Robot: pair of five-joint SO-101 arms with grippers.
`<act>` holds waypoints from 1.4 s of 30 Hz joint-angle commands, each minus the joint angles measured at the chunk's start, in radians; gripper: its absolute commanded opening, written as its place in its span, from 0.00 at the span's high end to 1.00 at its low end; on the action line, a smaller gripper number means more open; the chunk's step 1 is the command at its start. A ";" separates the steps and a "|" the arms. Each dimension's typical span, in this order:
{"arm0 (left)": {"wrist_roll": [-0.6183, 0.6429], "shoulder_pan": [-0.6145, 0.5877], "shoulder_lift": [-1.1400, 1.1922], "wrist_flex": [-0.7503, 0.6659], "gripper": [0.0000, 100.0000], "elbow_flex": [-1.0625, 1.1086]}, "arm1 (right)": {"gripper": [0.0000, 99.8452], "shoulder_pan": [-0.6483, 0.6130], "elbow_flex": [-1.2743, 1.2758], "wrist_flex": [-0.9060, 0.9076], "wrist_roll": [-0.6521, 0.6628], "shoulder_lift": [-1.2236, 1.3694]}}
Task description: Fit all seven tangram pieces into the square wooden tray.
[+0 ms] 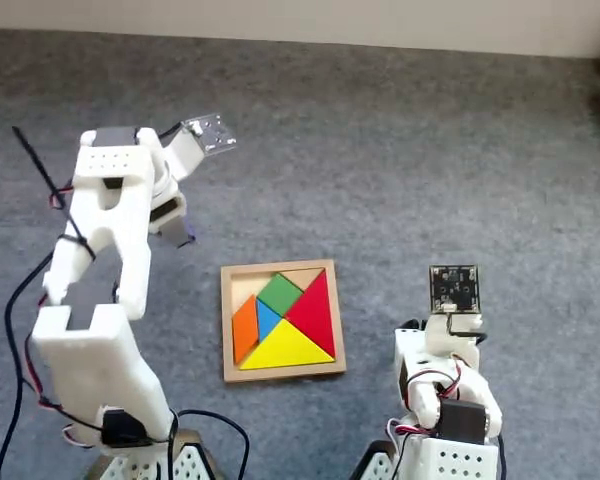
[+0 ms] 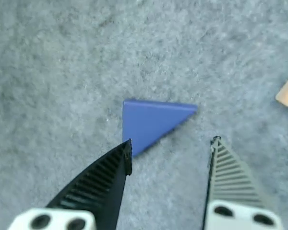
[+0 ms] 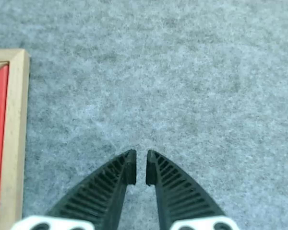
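Left end effector (image 2: 172, 142) spread open, empty. Blue triangle (image 2: 151, 122) on the desk (image 2: 48, 57) just ahead of it, long edge slanted toward it; I judge this arm nearer. Right end effector (image 3: 138, 167) closed beside the tray (image 3: 18, 143).

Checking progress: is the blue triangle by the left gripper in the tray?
Out: the blue triangle lies on carpet beneath the left gripper.

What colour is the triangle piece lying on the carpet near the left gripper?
The triangle piece is blue; the left wrist view shows it best.
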 commanded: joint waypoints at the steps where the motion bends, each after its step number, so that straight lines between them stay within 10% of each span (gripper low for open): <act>1: 0.005 0.027 0.088 0.005 0.74 -0.130 | 0.95 0.010 0.104 -0.013 -0.002 -0.016; 42: 0.009 0.007 0.232 0.316 0.78 -0.295 | 0.95 0.010 0.104 -0.013 -0.002 -0.016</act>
